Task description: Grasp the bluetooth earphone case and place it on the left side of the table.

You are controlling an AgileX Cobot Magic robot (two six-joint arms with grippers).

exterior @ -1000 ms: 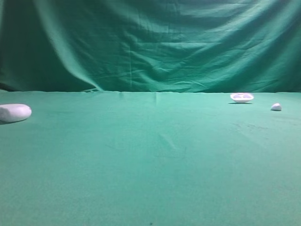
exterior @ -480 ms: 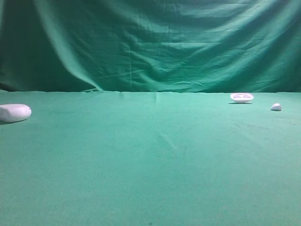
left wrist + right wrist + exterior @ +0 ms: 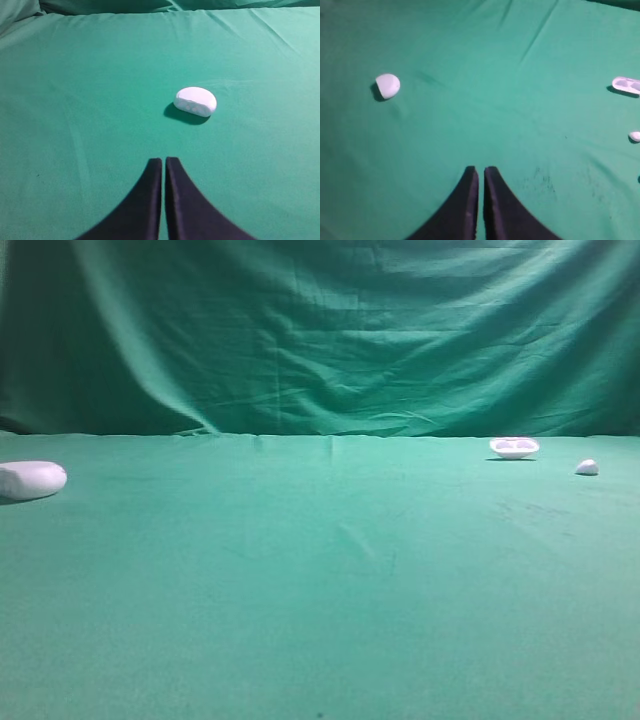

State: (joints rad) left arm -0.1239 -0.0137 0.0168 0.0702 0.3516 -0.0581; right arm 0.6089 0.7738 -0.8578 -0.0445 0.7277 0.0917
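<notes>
Nearest the left wrist camera, the left tool [image 3: 163,161] is clenched on nothing, as is the right tool [image 3: 480,171]. Beyond, the bluetooth earphone case [image 3: 195,101] lies free at the tabletop's [image 3: 320,620] left edge, seemingly already delivered; the dish-like piece [image 3: 514,447] sits far right.

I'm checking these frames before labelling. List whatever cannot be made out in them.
- Bluetooth earphone case: left end cut by the exterior view's edge.
- Shallow white dish: cut by the right wrist view's edge.
- Tiny white bit: too small to identify.
- Both arms: outside the exterior view.
</notes>
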